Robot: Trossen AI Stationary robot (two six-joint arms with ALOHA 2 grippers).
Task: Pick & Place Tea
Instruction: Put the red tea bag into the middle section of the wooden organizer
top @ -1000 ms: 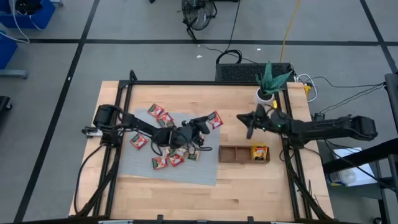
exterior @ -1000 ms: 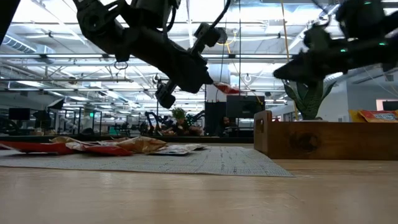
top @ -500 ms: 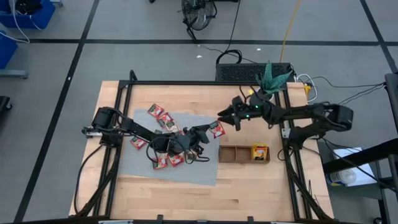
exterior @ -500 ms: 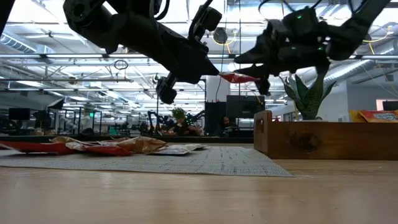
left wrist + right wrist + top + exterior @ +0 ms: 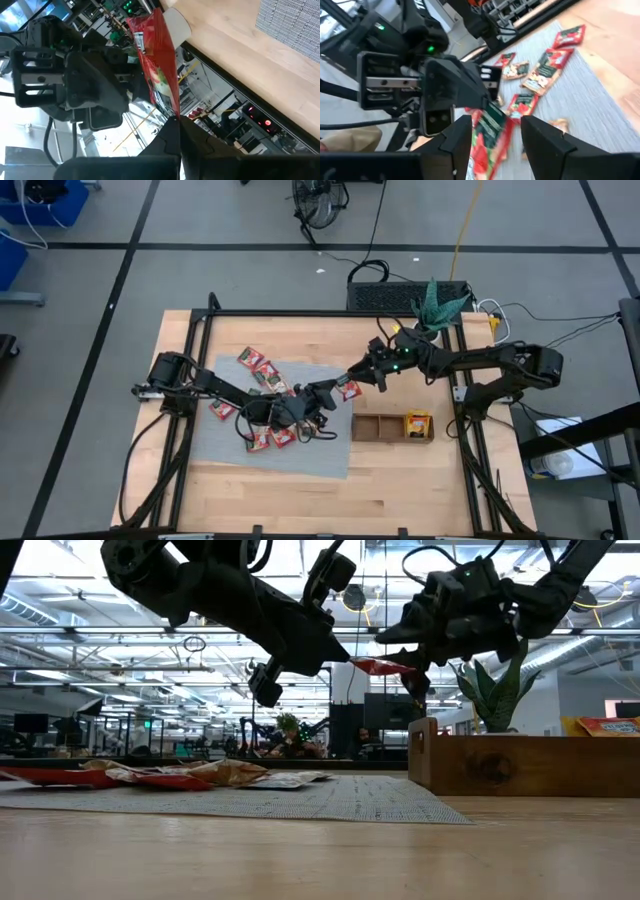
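The brown wooden three-compartment tray (image 5: 392,428) holds a yellow-orange sachet (image 5: 417,424) at right. Left tool (image 5: 335,389) clamps a red sachet (image 5: 348,389), which sits between the right tool's (image 5: 358,370) apart fingers.

Bright, even overhead light falls on the tabletop (image 5: 400,470) with soft shadows. From table height, ceiling lamps (image 5: 90,600) glare and both arms go dark. The right wrist view smears with blur.

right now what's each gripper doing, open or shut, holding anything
Left gripper: shut on a red tea sachet, held up in the air.
Right gripper: open, fingers on either side of that same sachet, not closed on it yet.
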